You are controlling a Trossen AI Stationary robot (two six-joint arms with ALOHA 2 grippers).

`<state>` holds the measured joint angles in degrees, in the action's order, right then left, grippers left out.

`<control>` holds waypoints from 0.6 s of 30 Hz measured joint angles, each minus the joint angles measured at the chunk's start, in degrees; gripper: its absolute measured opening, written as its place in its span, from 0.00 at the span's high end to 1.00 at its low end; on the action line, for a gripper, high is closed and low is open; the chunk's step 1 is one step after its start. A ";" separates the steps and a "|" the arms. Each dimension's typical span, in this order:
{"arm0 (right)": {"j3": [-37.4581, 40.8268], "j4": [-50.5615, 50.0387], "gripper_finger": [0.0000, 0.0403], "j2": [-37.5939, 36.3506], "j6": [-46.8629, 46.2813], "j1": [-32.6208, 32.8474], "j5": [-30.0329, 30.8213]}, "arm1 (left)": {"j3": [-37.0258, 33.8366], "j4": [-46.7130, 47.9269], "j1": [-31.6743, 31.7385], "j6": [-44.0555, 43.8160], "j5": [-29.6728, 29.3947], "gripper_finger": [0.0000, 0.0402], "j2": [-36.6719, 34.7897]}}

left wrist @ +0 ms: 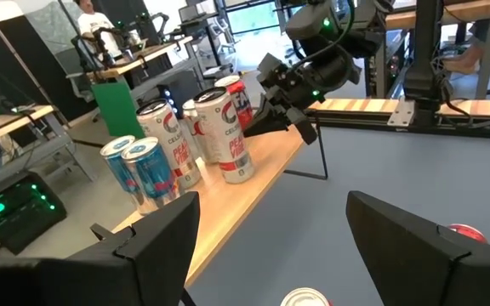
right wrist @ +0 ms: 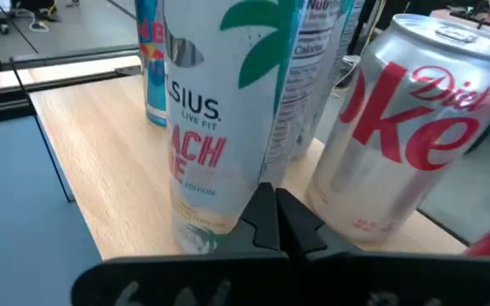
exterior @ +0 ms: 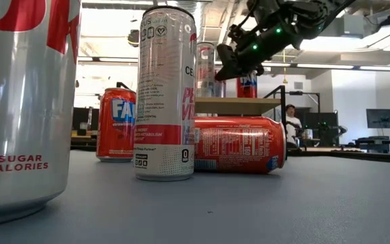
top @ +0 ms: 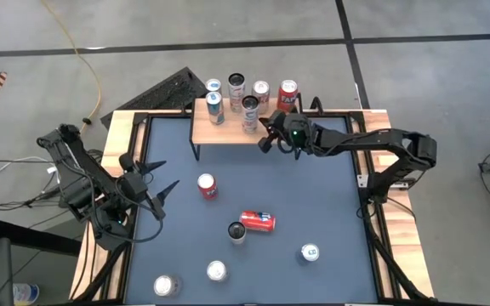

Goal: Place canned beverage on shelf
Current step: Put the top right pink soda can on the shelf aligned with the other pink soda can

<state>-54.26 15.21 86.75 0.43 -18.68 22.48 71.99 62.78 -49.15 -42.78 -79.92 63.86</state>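
Observation:
The shelf (top: 228, 132), a low rack with a light wooden top and thin black legs, stands at the table's far edge. Several cans stand on it, among them a tall white Celsius can (right wrist: 219, 119), a Diet Coke can (right wrist: 398, 136) and a blue can (top: 215, 108). My right gripper (top: 265, 140) is shut and empty over the shelf's right end, its fingertips (right wrist: 272, 212) pointing at the lower part of the Celsius can. It also shows in the left wrist view (left wrist: 292, 102). My left gripper (top: 156, 191) is open and empty above the table's left side. My right gripper's shut fingertips stand right before the lower wall of the tall Celsius can (right wrist: 228, 204), coming level from the table's right side. I cannot tell whether they touch it. The can stands upright on the shelf.
On the blue table stand a red can (top: 207, 185), a dark-topped can (top: 237, 231) and three silver-topped cans (top: 310, 252) (top: 217, 271) (top: 167, 285). A red can (top: 258, 221) lies on its side. A dark keyboard-like thing (top: 164, 92) lies behind the shelf.

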 joint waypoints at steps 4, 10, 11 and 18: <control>-0.25 -0.33 1.00 -1.27 0.90 0.90 1.00 | 0.00 0.01 0.00 -0.04 0.43 0.28 0.00; -0.31 -2.82 1.00 -3.26 0.96 3.03 2.80 | 0.00 0.08 0.00 -0.17 1.57 0.28 0.00; -0.31 -2.78 1.00 -3.06 0.96 3.17 2.81 | 0.00 0.29 0.00 -0.15 1.50 0.28 0.00; -0.26 -1.25 1.00 -1.97 1.09 1.76 2.87 | 0.00 0.77 0.00 -0.33 1.05 0.28 0.00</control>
<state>-54.52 13.96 84.78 1.52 -16.92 25.34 71.99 63.55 -49.15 -43.12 -78.87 63.86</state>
